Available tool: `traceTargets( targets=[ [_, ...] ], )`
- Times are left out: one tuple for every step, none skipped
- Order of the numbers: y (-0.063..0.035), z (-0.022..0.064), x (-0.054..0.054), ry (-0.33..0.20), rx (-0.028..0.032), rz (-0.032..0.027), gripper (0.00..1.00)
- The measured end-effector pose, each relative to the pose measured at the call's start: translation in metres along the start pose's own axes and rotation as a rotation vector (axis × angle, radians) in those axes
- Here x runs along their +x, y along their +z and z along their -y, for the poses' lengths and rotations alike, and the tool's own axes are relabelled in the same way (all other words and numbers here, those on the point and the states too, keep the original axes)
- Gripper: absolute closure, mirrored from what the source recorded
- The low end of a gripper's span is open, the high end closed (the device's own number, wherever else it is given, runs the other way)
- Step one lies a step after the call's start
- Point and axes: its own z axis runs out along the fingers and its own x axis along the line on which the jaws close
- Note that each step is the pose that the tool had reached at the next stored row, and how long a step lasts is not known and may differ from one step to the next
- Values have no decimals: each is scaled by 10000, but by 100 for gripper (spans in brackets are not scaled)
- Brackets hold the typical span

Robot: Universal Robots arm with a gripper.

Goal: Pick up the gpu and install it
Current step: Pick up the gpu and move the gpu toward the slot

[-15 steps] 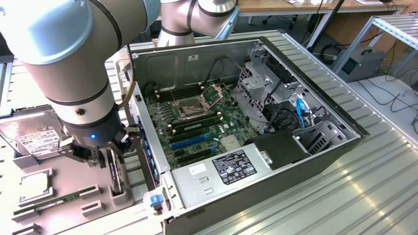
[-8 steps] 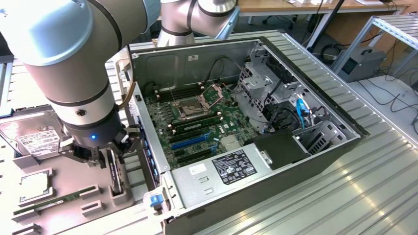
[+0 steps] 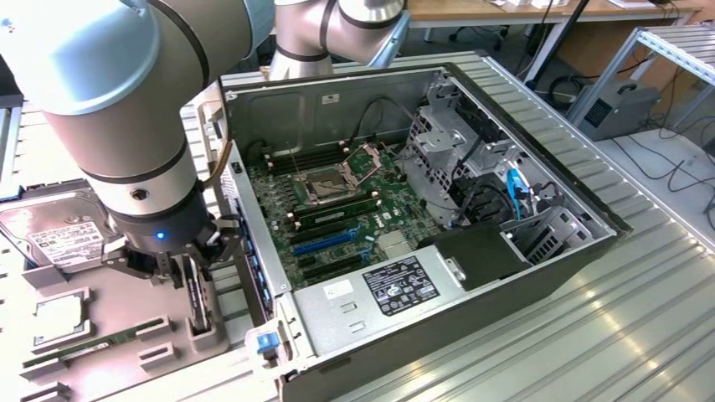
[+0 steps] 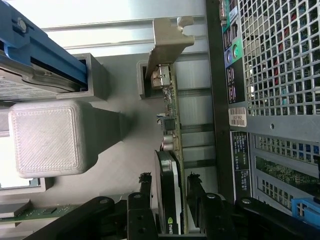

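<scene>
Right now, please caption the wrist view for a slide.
Gripper, jaws open, straddles the gpu standing on edge in its grey holder beside the computer case.

**Non-task items in view**

Open PC case (image 3: 525, 301) lies on its side on the ribbed metal surface (image 3: 625, 335). Inside: motherboard (image 3: 374, 209) with open CPU socket (image 3: 331, 184), drive cage (image 3: 447, 142) on the far side, blue cable (image 3: 516, 188) towards the exterior view's right, and labelled power supply (image 3: 380, 297) at the near end. Blue latch (image 3: 266, 342) sits on the case's near corner. Grey fixture tray (image 3: 112, 310) is just beside the case, on the exterior view's left; it carries a hard drive (image 3: 56, 234) at its far end and a memory stick (image 3: 84, 346) at its near end. In the wrist view, the case's perforated rear panel (image 4: 280, 60).
</scene>
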Motion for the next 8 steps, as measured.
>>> traceTargets(
  targets=[
    [0,0,0,0,0,0,66],
    [0,0,0,0,-1,0,66],
    [0,0,0,0,0,0,66],
    [0,0,0,0,0,0,66],
    [0,0,0,0,0,0,66],
    [0,0,0,0,0,0,66],
    [0,0,0,0,0,0,66],
    [0,0,0,0,0,0,66]
  ],
)
